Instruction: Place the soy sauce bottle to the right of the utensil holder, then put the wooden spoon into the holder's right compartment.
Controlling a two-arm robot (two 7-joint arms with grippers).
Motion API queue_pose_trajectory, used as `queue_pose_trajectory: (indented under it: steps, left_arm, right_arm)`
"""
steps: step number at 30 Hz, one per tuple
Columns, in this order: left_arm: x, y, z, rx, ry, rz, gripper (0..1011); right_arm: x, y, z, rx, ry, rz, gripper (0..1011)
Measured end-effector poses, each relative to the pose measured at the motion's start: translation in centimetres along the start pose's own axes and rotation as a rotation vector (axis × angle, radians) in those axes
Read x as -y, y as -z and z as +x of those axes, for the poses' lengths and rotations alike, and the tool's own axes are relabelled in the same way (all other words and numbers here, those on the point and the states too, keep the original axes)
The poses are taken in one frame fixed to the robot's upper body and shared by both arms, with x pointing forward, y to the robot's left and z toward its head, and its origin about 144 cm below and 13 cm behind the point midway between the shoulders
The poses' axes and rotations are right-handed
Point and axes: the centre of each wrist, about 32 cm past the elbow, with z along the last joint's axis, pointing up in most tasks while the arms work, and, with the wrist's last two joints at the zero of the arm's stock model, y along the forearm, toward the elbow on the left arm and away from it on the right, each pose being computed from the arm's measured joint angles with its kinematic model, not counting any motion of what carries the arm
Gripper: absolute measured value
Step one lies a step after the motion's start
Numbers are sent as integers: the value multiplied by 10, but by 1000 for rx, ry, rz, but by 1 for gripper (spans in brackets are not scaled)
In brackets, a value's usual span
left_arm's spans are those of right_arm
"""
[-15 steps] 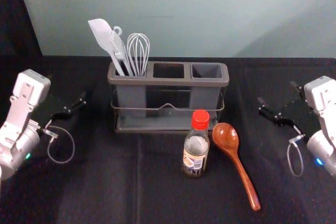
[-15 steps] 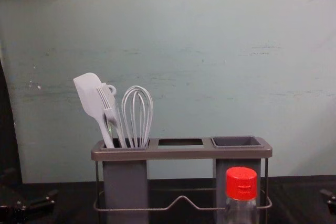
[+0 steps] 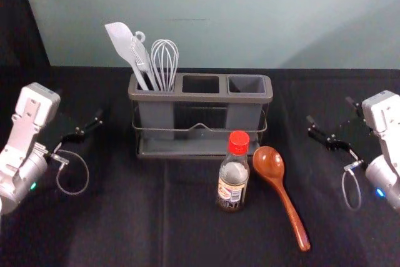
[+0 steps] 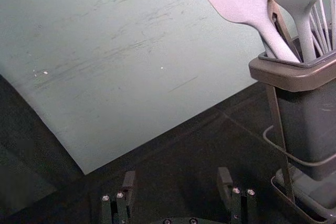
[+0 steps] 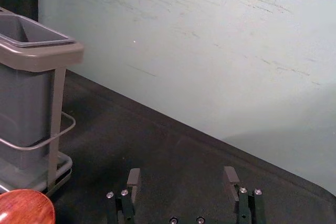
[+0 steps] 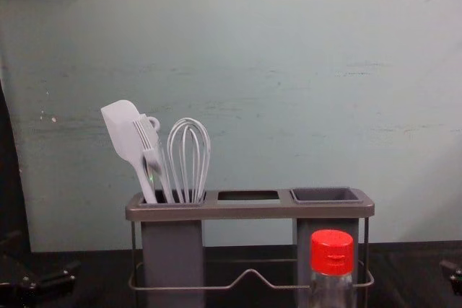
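A: Right gripper (image 5: 182,170), right of the utensil holder (image 3: 200,97): fingers spread, nothing between. Left gripper (image 4: 177,172) idle on the left, likewise spread.

B: First hazard, going outward?

A: Wooden spoon (image 3: 269,162), lying just right of the soy sauce bottle (image 3: 232,182). A low rightward carry of the bottle could clip and spin it.

B: The bottle itself?

A: Upright on the bench (image 3: 112,229), before the holder's right part. An off-centre pinch near the red cap (image 3: 238,142) might tip it.

B: Later trouble?

A: Bottle set too close may nudge the wire rail (image 5: 26,147). Spoon lowered askew could catch the right compartment (image 3: 247,84) at its rim.
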Motion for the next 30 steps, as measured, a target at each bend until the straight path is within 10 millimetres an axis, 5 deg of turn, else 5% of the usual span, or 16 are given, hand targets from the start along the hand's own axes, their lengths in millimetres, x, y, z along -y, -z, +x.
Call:
queue_pose_trajectory:
  steps: [30]
  left_arm:
    - [0, 0, 0, 0, 0, 0, 1000]
  right_arm:
    - [0, 0, 0, 0, 0, 0, 1003]
